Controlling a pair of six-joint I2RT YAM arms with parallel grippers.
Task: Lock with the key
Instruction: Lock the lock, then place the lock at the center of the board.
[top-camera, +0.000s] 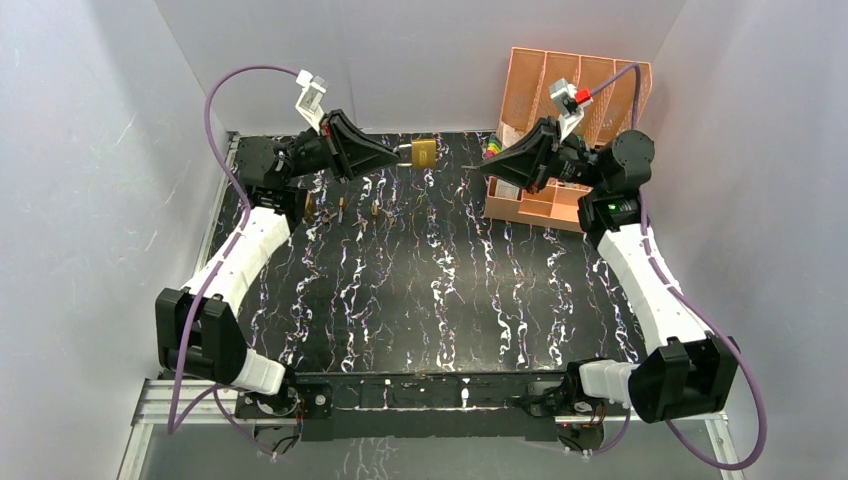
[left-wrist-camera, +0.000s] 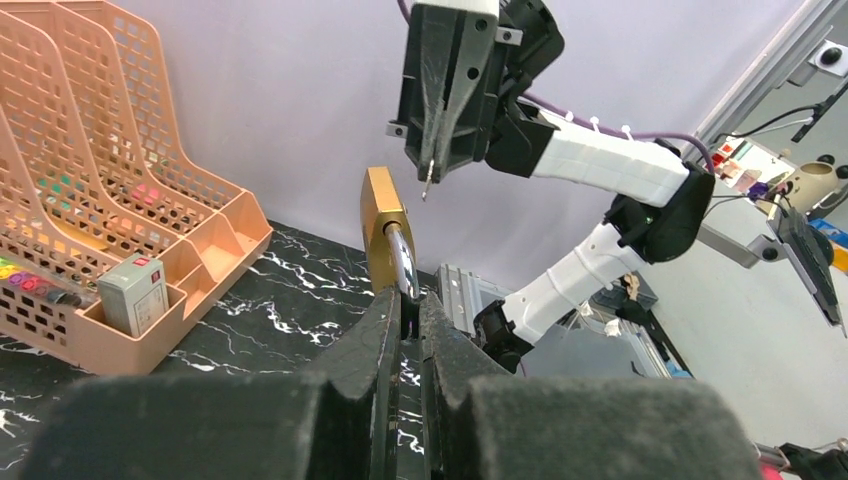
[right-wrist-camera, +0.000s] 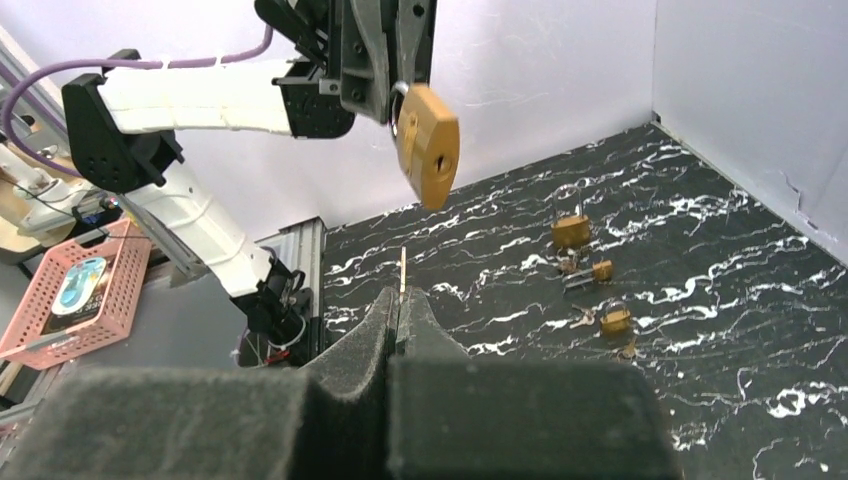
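The job now, I think, is to move the key (right-wrist-camera: 402, 268), just drawn out of the keyhole (right-wrist-camera: 438, 160) on the bottom of the padlock (right-wrist-camera: 428, 145), away from it and put both down; the right gripper (right-wrist-camera: 400, 300) has its jaws pinched tight on the key, which sticks straight out like a thin pin; the left gripper (left-wrist-camera: 410, 305) has its jaws squeezed on the silver loop (left-wrist-camera: 402, 258) of the padlock and holds it up in the air near the back of the table (top-camera: 430, 290), apart from the key; to do it well, keep the key tip clear of the hole, go down slow and steady, then let go gently once the lock and key are on the table; the padlock is gold metal, smooth, shiny and chunky with rounded corners; the key is thin and hard; the pads (right-wrist-camera: 365, 335) look dark and soft; the table is black with white streaks like marble.
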